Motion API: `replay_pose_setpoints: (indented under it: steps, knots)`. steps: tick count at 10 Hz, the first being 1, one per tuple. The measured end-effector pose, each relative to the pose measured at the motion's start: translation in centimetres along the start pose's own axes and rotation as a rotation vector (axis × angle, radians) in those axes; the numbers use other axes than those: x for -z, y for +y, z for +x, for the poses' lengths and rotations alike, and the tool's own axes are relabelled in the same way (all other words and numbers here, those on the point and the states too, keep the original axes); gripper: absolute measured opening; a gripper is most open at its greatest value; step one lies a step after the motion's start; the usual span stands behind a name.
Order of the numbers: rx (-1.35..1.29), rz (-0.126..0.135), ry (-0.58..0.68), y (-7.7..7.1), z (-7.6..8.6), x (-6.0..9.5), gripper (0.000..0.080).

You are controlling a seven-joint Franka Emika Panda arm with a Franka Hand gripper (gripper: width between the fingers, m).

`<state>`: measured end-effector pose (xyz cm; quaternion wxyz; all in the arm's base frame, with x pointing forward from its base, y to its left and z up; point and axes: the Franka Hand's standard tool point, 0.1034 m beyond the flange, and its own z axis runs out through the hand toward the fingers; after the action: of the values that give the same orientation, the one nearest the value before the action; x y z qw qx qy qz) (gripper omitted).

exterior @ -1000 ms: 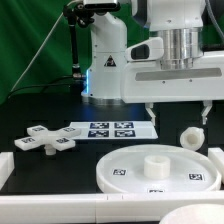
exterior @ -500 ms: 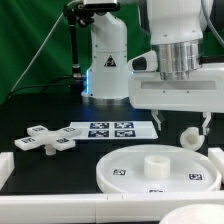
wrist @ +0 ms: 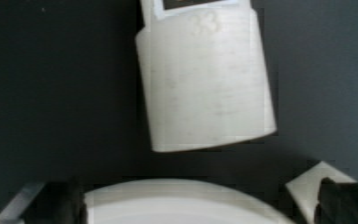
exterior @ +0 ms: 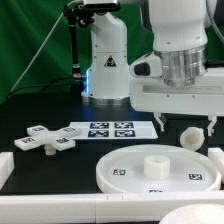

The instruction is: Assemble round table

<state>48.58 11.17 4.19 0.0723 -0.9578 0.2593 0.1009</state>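
Note:
The round disc [exterior: 118, 171] lies at the front with a raised hub [exterior: 157, 163] at its centre. The short cylindrical leg [exterior: 190, 137] lies on its side behind the disc, at the exterior view's right. My gripper [exterior: 184, 124] hangs open above the leg, with one finger on each side of it and apart from it. The cross-shaped piece [exterior: 45, 139] lies at the exterior view's left. In the wrist view a long white cylinder [wrist: 202, 85], seemingly the leg, lies beyond the open gripper [wrist: 194, 205]. A rounded white surface shows low between the fingers; I cannot tell which part it is.
The marker board [exterior: 110, 129] lies behind the disc, in front of the robot base [exterior: 105, 70]. White wall blocks stand at the exterior view's left [exterior: 5, 165] and right [exterior: 215, 160] and along the front edge. The table top is black.
My gripper has moved down and toward the exterior view's right, closer over the leg. The jaws stay open. The parts have not moved.

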Motion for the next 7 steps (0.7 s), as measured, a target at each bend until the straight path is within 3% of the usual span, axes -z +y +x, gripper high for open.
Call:
replay_pose_setpoints:
  steps: [1, 4, 7]
  knots:
    - [0.02, -0.001, -0.027, 0.0, 0.4, 0.1, 0.0649]
    - [0.023, -0.038, -0.24, 1.1, 0.3, 0.0, 0.0649]
    - [0.034, -0.065, -0.4, 1.0, 0.0, -0.4, 0.0649]
